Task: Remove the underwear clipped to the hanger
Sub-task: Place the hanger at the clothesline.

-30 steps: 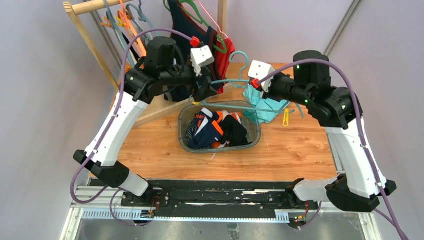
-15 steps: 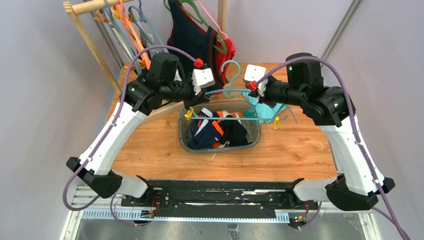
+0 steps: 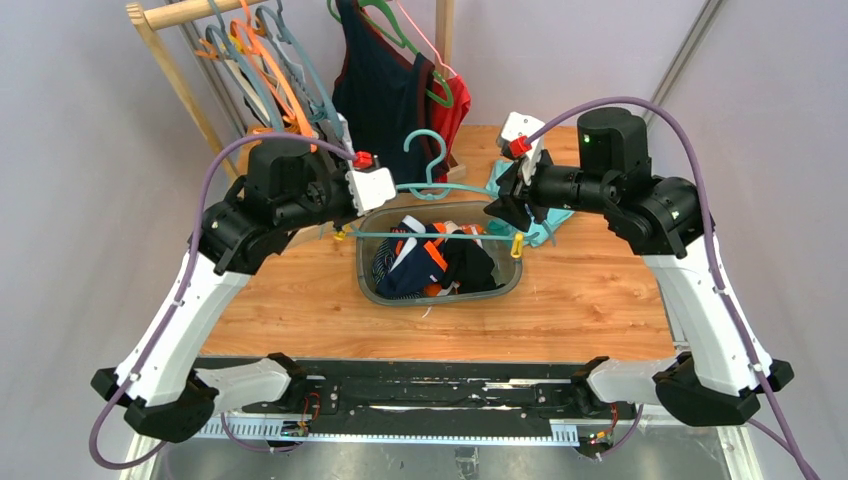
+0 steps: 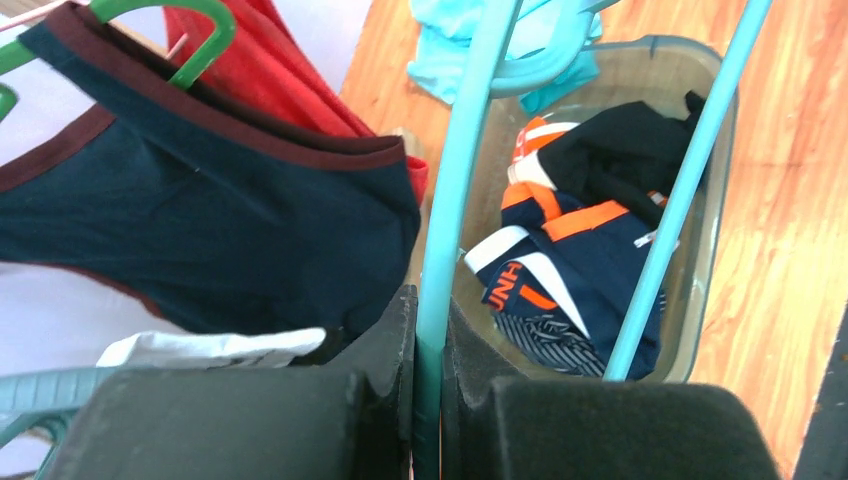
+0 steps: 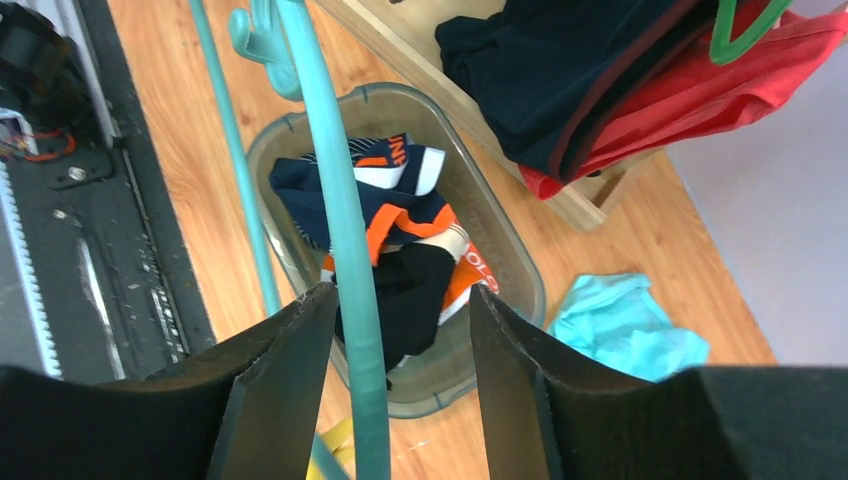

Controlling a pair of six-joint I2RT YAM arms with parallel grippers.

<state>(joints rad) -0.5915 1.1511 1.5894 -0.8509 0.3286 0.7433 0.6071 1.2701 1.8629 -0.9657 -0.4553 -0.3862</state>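
Observation:
A teal hanger [image 3: 440, 186] hangs level over the basket [image 3: 362, 262]. My left gripper [image 3: 390, 190] is shut on its upper bar [image 4: 450, 200], pinched between the black pads [image 4: 395, 330]. My right gripper [image 3: 498, 206] stands open around the bar's other end [image 5: 345, 230], which runs close by the left finger [image 5: 300, 340]. Two yellow clips [image 3: 345, 233] [image 3: 517, 246] dangle from the lower bar with nothing in them. The underwear [image 3: 430, 260], navy, orange, white and black briefs, lies heaped in the basket [image 4: 560, 270] [image 5: 390, 220].
A navy tank top [image 3: 385, 100] and a red garment [image 3: 455, 105] hang behind the basket. A wooden rack [image 3: 175, 70] with several empty hangers stands at the back left. A teal cloth [image 3: 548, 215] lies on the table beneath the right gripper.
The left gripper shut on the hanger's bar and drew it leftward over the basket. The right gripper opened and let go of the bar.

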